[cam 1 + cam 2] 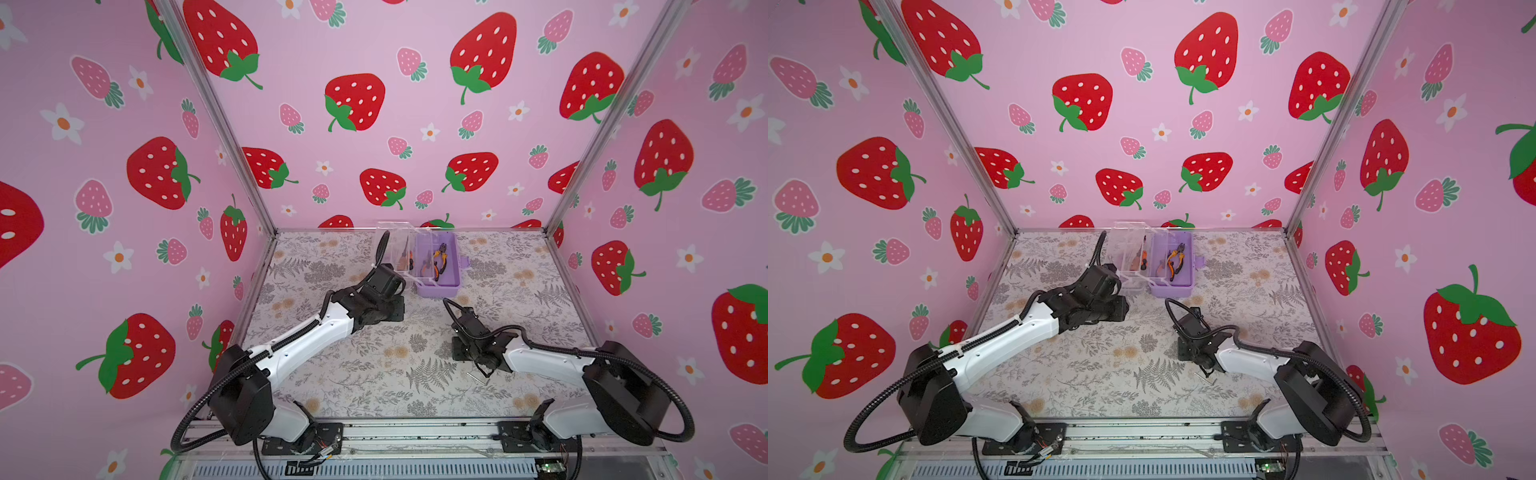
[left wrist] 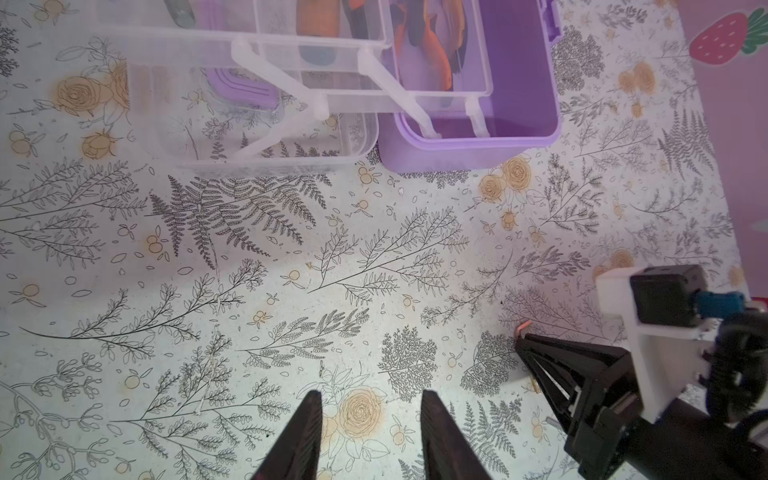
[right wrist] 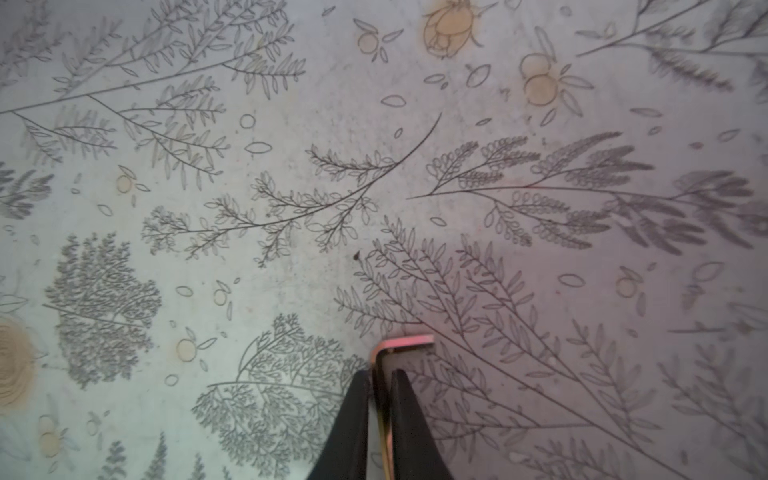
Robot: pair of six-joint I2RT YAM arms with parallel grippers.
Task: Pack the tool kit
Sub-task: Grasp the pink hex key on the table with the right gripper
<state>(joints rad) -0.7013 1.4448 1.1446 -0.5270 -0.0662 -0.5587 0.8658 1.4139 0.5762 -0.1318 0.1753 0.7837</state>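
Observation:
The lilac tool kit box [image 1: 440,287] [image 1: 1173,289] [image 2: 469,153] stands open at the back of the table, its clear tray [image 2: 316,54] swung out to the left. Orange-handled pliers [image 1: 439,259] [image 1: 1175,259] lie in the box, and orange-handled tools [image 1: 1142,259] rest in the clear tray. My right gripper [image 3: 380,372] [image 1: 459,351] is shut on an L-shaped metal hex key [image 3: 405,343] [image 2: 523,326], low over the table in front of the box. My left gripper [image 2: 370,395] [image 1: 397,307] hovers open and empty, just left of the box.
Another small L-shaped metal bit [image 1: 478,377] [image 1: 1206,377] lies on the floral table by the right wrist. A brass-coloured bit [image 2: 536,386] lies under the right gripper. Pink strawberry walls close in the table on three sides.

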